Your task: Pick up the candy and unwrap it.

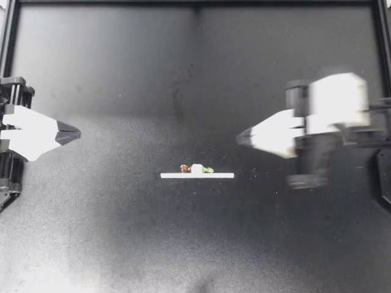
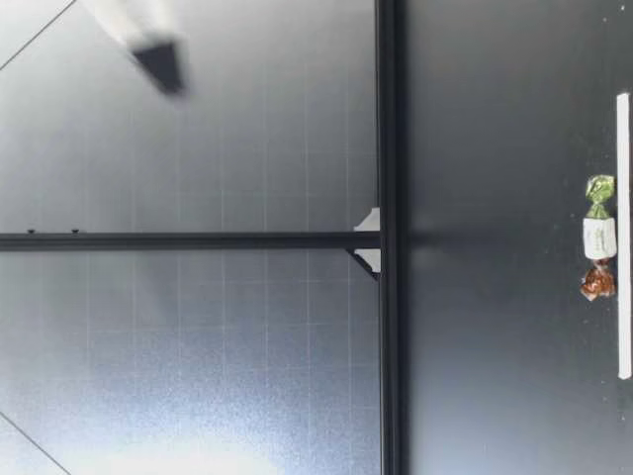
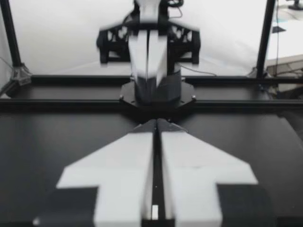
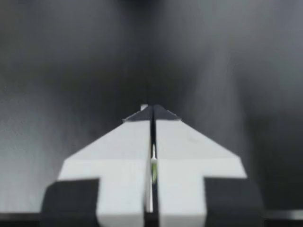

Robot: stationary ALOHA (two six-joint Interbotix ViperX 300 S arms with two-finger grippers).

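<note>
A wrapped candy (image 1: 197, 168) with a white middle, one brown twisted end and one green twisted end lies on the black table beside a white strip (image 1: 197, 176). The low view shows the candy (image 2: 598, 237) lying flat next to that strip (image 2: 623, 236). My left gripper (image 1: 78, 133) is shut at the table's left side, far from the candy. My right gripper (image 1: 239, 138) is shut and blurred, up and to the right of the candy, with nothing held. In the wrist views the left gripper (image 3: 156, 122) and the right gripper (image 4: 151, 108) both have their fingers pressed together.
The black table (image 1: 122, 232) is bordered by a black frame rail (image 1: 195, 3) at the back. In the left wrist view my right arm (image 3: 149, 56) stands straight ahead across the table. A gripper tip (image 2: 158, 61) hangs high above the table in the low view.
</note>
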